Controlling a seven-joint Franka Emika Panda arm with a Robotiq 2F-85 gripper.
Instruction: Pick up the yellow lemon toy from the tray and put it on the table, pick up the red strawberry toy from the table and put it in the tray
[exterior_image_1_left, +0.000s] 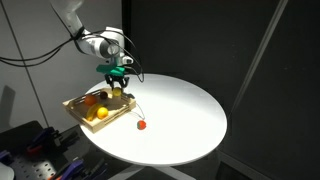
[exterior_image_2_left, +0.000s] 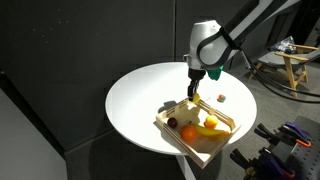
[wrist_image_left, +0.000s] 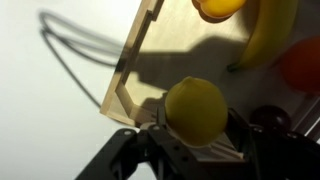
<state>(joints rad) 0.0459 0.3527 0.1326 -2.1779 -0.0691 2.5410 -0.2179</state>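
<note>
My claw is pinching the yellow lemon toy. In the wrist view the fruit sits squarely between the two pads, which press on its sides. It fills much of that view, and a shadow falls on the wood below it, so I judge it is lifted off the floor of the tray, though I cannot tell how high.

Just outward from the claw, the tray's low wall and one corner lie under the lemon, with a long deeper-yellow toy and a dark toy lying inside. In both exterior views the claw hangs over the tray's edge, on the side nearer the middle of the desk. The red strawberry toy rests on the white top, near the tray but apart from it.

So I am in the first half of the job: the lemon is gripped but not yet set down.

Next I need to carry it sideways over the low wall without clipping it. Then I should choose a bare patch of desk away from the strawberry, lower gently so the round fruit does not roll, and release. The strawberry comes after that.
</note>
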